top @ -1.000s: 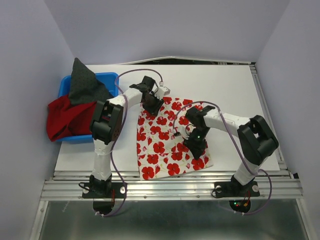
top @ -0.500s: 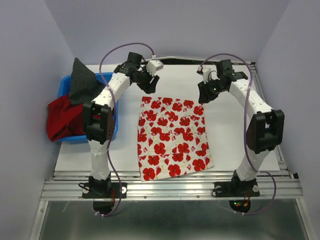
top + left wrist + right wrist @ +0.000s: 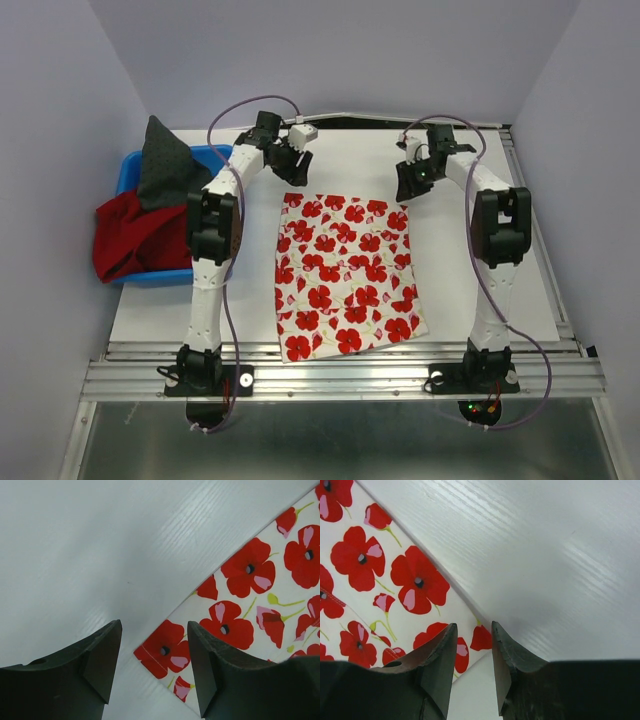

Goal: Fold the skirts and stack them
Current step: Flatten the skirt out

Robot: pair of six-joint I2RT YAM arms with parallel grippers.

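Seen from overhead, the whole floral skirt point(image 3: 345, 275) lies flat in the middle of the table point(image 3: 480, 290), its long side running away from the arms. The wrist cameras catch only its far corners. Only the overhead view takes in the bin point(image 3: 205, 152) at the table's left edge. There the red skirt point(image 3: 135, 240) spills over the bin's left rim, and the grey skirt point(image 3: 165, 165) sits on top of it, peaked up at the back. The left wrist view gives what the overhead cannot — the stitched hem at the floral skirt's far-left corner, lying smooth on the table right below the gap between the fingers. The right wrist view does the same for the far-right corner.

The table is white with a faint grain, and a metal rail point(image 3: 340, 375) runs along its near edge. Plain pale-lilac walls point(image 3: 340, 60) close it in on three sides.

The left gripper point(image 3: 152, 630) hangs over its corner with jaws spread wide and nothing between them. The right gripper point(image 3: 472, 627) hangs over the other corner, jaws parted by a narrower gap — also empty. I cannot tell whether any fingertip touches the cloth.
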